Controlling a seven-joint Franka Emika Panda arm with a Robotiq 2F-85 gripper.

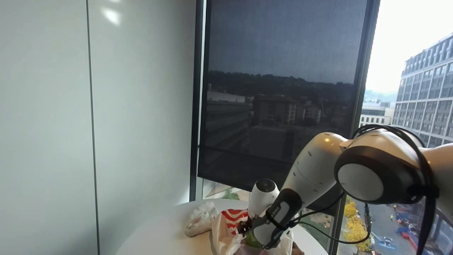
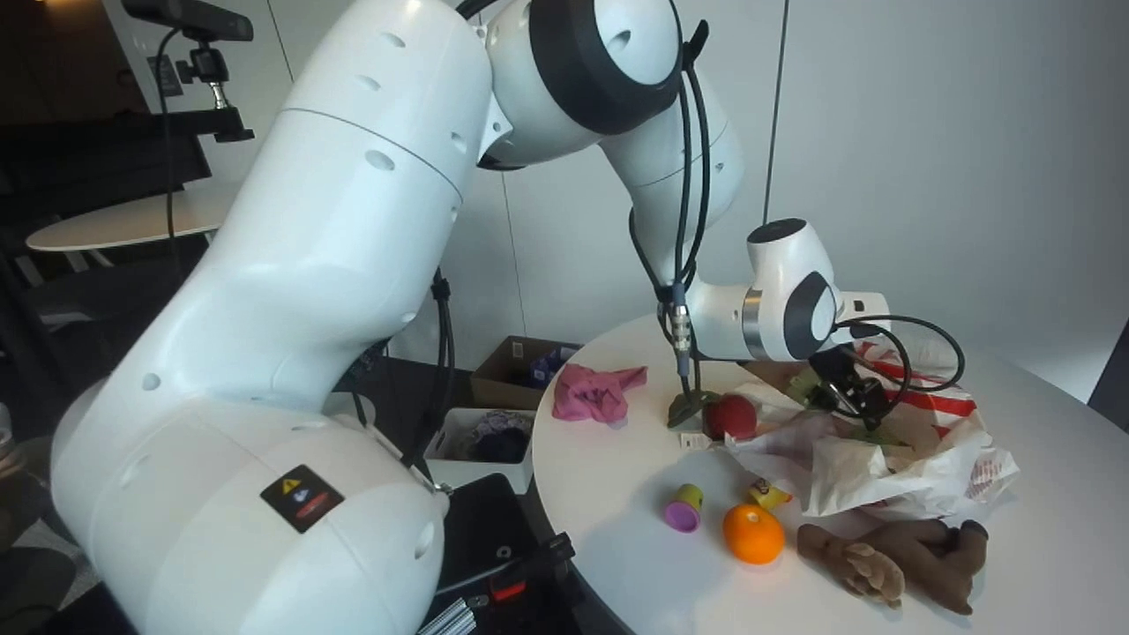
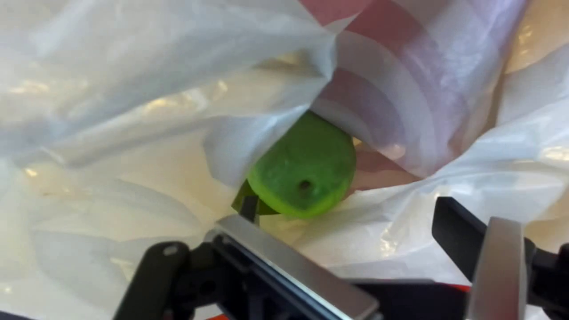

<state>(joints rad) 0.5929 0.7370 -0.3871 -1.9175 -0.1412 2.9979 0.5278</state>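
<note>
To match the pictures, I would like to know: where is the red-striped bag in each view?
In an exterior view, the bag is at the bottom, near the middle.
In an exterior view, the bag is at the right, below mid-height.
In the wrist view, the bag fills most of the picture.
Shared landmark: red stripes, visible in all three.

Fruit in bag on table; in exterior view, orange left of plush toy, both before bag

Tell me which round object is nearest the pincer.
The green one, amid folds of the white bag, right by the open pincer; the orange and the red one lie farther off.
</note>
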